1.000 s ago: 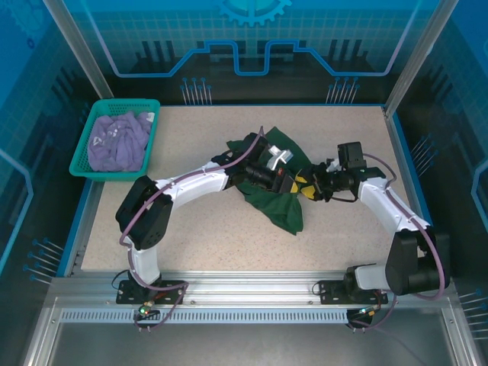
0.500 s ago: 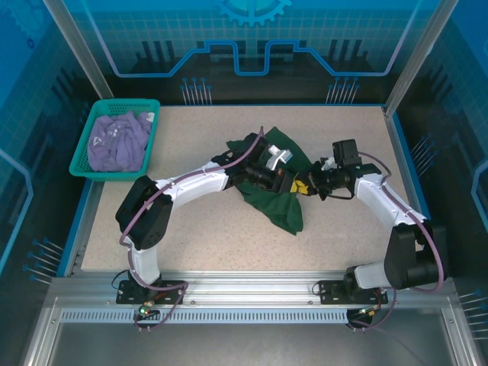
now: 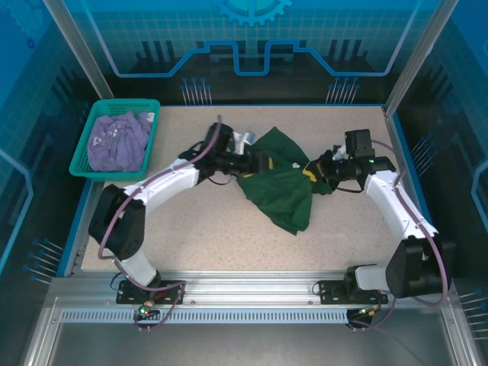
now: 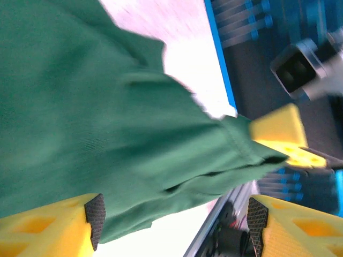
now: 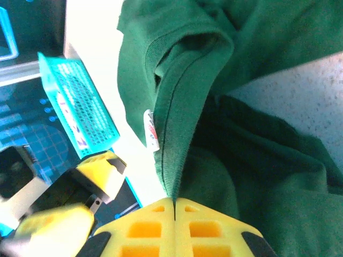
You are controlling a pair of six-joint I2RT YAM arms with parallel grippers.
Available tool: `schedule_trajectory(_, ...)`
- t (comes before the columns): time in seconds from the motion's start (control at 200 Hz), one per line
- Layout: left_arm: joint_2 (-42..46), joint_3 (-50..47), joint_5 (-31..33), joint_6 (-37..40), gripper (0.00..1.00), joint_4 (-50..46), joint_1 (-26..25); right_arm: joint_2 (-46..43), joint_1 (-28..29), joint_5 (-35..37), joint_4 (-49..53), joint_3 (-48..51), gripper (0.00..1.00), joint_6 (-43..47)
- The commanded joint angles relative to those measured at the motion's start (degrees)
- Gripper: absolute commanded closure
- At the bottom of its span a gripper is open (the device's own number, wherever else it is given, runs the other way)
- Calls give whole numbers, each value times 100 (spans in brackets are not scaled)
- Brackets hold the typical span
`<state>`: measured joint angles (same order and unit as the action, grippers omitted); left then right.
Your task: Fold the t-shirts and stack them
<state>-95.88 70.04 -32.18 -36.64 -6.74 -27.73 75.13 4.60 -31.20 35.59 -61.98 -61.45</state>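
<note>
- Basket (image 3: 107, 174): teal plastic mesh, at the far-left corner of the table (image 3: 206, 236). It holds the lavender t-shirt (image 3: 118, 141), which is bunched and unfolded and fills most of it.
- Green t-shirt (image 3: 284, 187): crumpled on the table, right of centre and well apart from the basket. Its long axis runs far to near, and the near end narrows to a tail slanting slightly rightward (a small white label (image 5: 151, 128) shows at a folded hem).
- Right gripper (image 5: 174, 206): at the shirt's right edge, fingers pressed together on a raised fold of the green cloth.
- Left gripper (image 4: 171, 225): at the shirt's far-left edge, jaws wide apart. Cloth lies beyond the open fingers, unclamped.
</note>
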Motion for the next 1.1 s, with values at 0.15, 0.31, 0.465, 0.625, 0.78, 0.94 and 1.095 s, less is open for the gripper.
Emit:
schedule_trajectory(0.15, 68, -961, 276, -1641, 27, -307, 795, -762, -220, 1650, 788, -1412, 100, 399)
schedule_trajectory(0.31, -597, -416, 238, -1700, 26, -792, 762, -957, -231, 2307, 818, -2087, 100, 577)
schedule_trajectory(0.465, -1215, 49, -167, -2065, 25, -331, 465, -912, -216, 2477, 932, -2522, 100, 801)
schedule_trajectory(0.625, -2107, 679, -587, -2540, 26, -2, 11, -948, -227, 2624, 1000, -2618, 100, 937)
schedule_trajectory(0.78, -2642, 876, -779, -3253, 26, 824, -372, -934, -225, 2630, 1066, -2675, 100, 1029)
schedule_trajectory(0.94, -3031, 710, -626, -4347, 26, 2313, -428, -852, -224, 2589, 1125, -2751, 100, 1112)
schedule_trajectory(1.095, -3277, 1117, -467, -4265, 29, 2194, -428, -801, -234, 2549, 1178, -2767, 100, 1159)
